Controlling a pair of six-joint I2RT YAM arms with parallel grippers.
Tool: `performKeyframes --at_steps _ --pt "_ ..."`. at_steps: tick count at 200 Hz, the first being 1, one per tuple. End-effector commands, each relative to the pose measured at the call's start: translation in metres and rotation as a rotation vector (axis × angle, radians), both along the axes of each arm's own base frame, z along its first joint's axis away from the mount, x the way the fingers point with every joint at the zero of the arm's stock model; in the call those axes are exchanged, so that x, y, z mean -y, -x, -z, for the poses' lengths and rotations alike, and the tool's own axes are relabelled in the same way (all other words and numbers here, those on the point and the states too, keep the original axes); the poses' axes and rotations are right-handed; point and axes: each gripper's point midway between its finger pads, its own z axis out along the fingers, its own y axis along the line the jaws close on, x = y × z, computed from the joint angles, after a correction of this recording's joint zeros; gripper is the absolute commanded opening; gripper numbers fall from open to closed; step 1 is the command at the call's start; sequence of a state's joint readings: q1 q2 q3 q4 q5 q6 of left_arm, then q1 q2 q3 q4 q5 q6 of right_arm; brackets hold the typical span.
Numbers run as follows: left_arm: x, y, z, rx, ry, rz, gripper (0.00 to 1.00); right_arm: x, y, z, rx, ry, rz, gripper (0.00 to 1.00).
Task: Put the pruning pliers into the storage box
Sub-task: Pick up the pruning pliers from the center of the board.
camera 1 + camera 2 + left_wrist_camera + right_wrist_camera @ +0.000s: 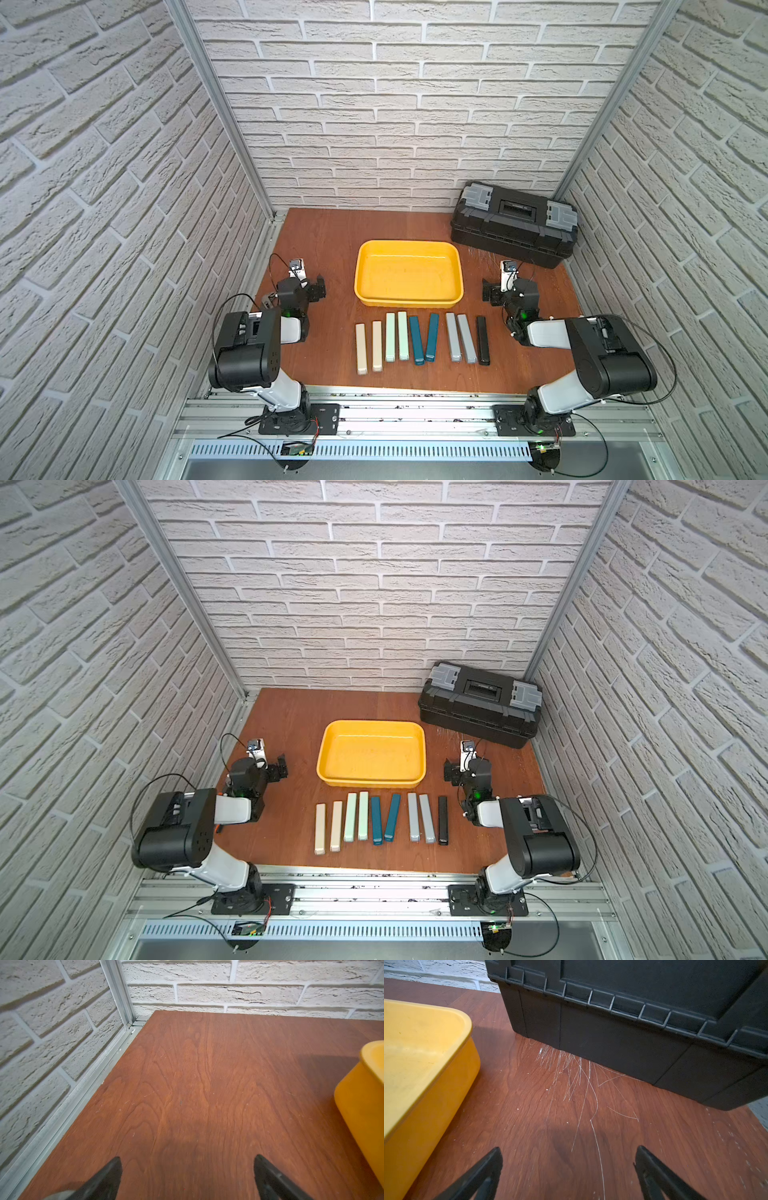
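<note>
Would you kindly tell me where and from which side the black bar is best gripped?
Grip the black bar around its middle, coming straight down from above and closing across its narrow width. It lies flat, long and slim, with bare table on one side and a narrow gap to the nearest grey bar on the other.

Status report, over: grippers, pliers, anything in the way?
Left gripper, right gripper open, empty. Nine bars in row before storage box, none inside. Black toolbox apart, no obstruction.
</note>
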State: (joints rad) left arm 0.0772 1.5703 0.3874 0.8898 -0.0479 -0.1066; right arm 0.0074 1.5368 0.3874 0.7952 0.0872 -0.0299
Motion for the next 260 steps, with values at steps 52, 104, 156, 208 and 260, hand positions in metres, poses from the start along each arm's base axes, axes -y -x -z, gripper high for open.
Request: performKeyframes --at_steps 52,104,156,208,260 --pt "0.000 -0.002 -0.006 0.030 -0.010 -0.003 0.98 0.000 -0.008 -0.020 0.063 -0.020 0.000 0.99" --pt "0.000 -0.002 -0.006 0.029 -0.010 -0.002 0.98 0.000 -0.008 -0.020 0.062 -0.019 -0.001 0.99" --pt "0.004 -0.003 -0.006 0.033 0.026 0.055 0.98 0.000 -0.009 -0.020 0.061 -0.021 0.000 0.99" --pt "0.005 -0.003 -0.006 0.032 0.034 0.062 0.98 0.006 -0.008 -0.022 0.067 -0.015 0.037 0.99" --pt "-0.018 -0.012 -0.026 -0.216 0.044 -0.081 0.98 0.016 -0.008 -0.042 0.035 -0.027 0.107 0.99"
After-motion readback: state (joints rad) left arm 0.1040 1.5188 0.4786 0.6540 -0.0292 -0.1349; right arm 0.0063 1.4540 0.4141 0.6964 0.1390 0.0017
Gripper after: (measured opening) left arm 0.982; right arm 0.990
